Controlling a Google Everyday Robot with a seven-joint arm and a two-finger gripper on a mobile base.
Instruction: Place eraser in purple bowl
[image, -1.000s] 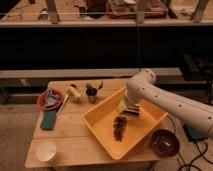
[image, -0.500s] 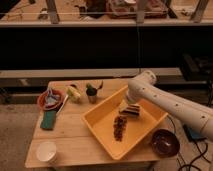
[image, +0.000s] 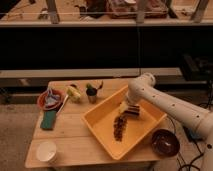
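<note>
Yellow tray (image: 101, 118) sits at an angle on the right half of your wooden table (image: 75, 142). Your gripper (image: 129, 107) is lowered inside the tray, near its far right wall, at the end of the white arm (image: 170, 106) reaching in from the right. The eraser (image: 133, 112), a small dark block with pale stripes, is directly at the gripper's tip, within the tray. Whether the gripper is clamped on it or only against it cannot be told from this view. A brown lumpy cluster (image: 119, 128) lies on the tray floor just beside the eraser, on the near left. The purple bowl (image: 165, 142) stands at the table's near right corner, outside the tray and apart from the eraser. Along the left side you have an orange-red dish (image: 50, 99), a teal-green block (image: 48, 120) in front of it, and a white cup (image: 46, 150) at the near corner.
</note>
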